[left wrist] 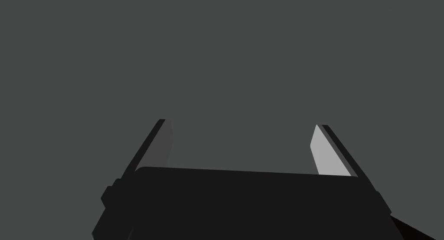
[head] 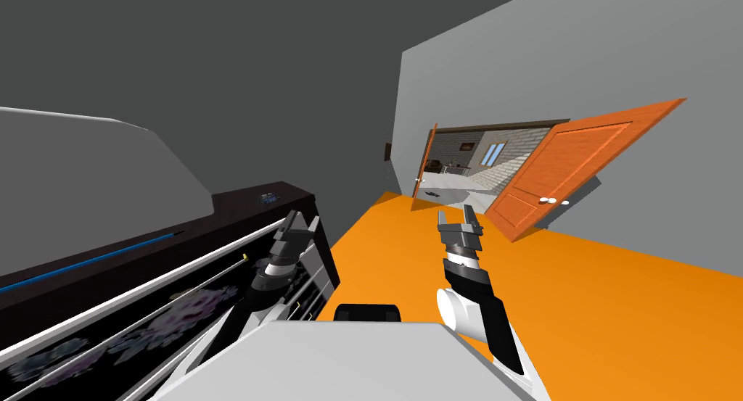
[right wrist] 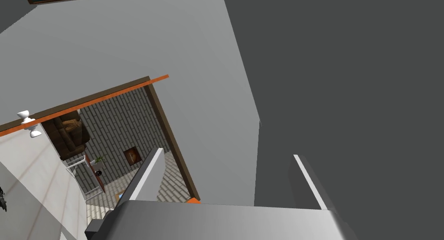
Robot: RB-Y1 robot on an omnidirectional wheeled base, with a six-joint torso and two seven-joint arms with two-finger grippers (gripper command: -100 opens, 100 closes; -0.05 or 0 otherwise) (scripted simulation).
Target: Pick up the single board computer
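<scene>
Head view: the left end effector point(head: 301, 224), blades apart, hangs just before the front of a glossy black cabinet point(head: 290, 202). A small flat dark board with bluish marks point(head: 268, 198) lies on the cabinet's top, near its far end. The right end effector point(head: 456, 217), blades apart, hangs over the orange floor point(head: 595, 309).

Left wrist view: the blades stand apart before an empty dark grey background point(left wrist: 225, 55).

Right wrist view: the blades stand apart, nothing between them.

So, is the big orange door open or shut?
Open: the door stands angled off its doorway, with another room visible through it.
</scene>
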